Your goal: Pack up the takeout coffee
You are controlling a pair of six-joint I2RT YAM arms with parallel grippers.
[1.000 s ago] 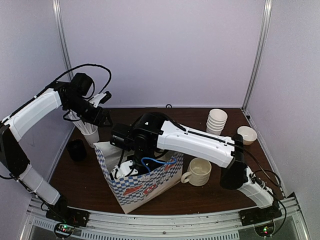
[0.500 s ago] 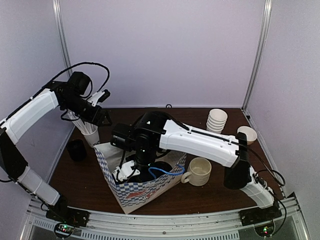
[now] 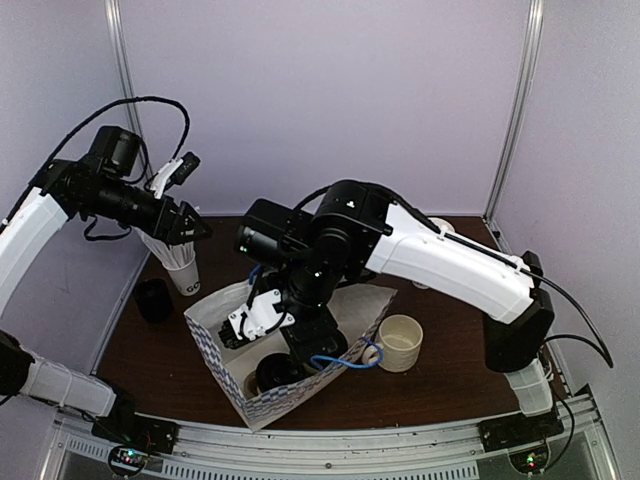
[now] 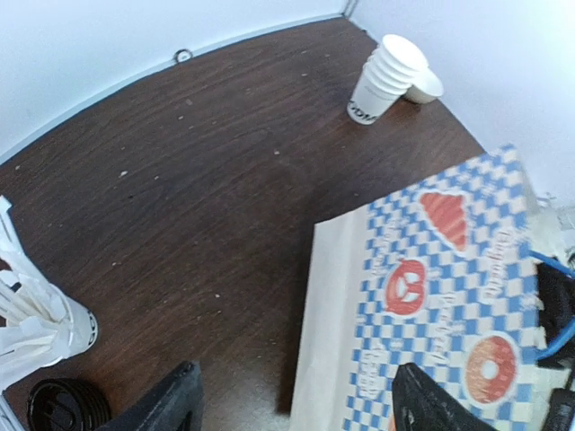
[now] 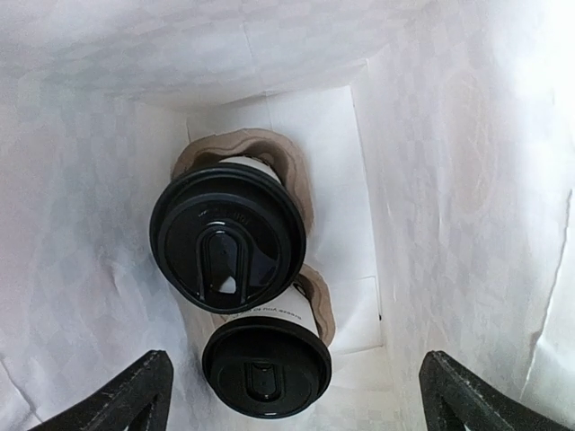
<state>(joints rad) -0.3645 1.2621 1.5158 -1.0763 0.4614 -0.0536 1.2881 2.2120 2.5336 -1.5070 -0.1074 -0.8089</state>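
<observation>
In the right wrist view, two takeout coffee cups stand in a brown cardboard carrier [image 5: 301, 184] at the bottom of the paper bag [image 5: 449, 135], both with black lids. One lid [image 5: 227, 238] sits higher and the other [image 5: 266, 365] is nearer. My right gripper [image 5: 296, 395] hangs open above them, holding nothing and touching neither cup. From above, the blue-checked bag [image 3: 300, 385] stands open, with one black lid [image 3: 272, 373] showing under the right gripper [image 3: 300, 348]. My left gripper [image 4: 296, 400] is open and empty, high over the table beside the bag [image 4: 431, 296].
A white ceramic mug [image 3: 398, 342] stands right of the bag. A stack of lidless paper cups [image 4: 384, 76] and a small bowl [image 4: 422, 87] sit at the back right. A cup of paper-wrapped sticks [image 3: 180, 262] and black lids [image 3: 153, 298] stand at the left.
The right arm has risen, and its jaws have opened wider. The left arm has lifted up and to the left. The bag's mouth stands wider, with a lid now visible.
</observation>
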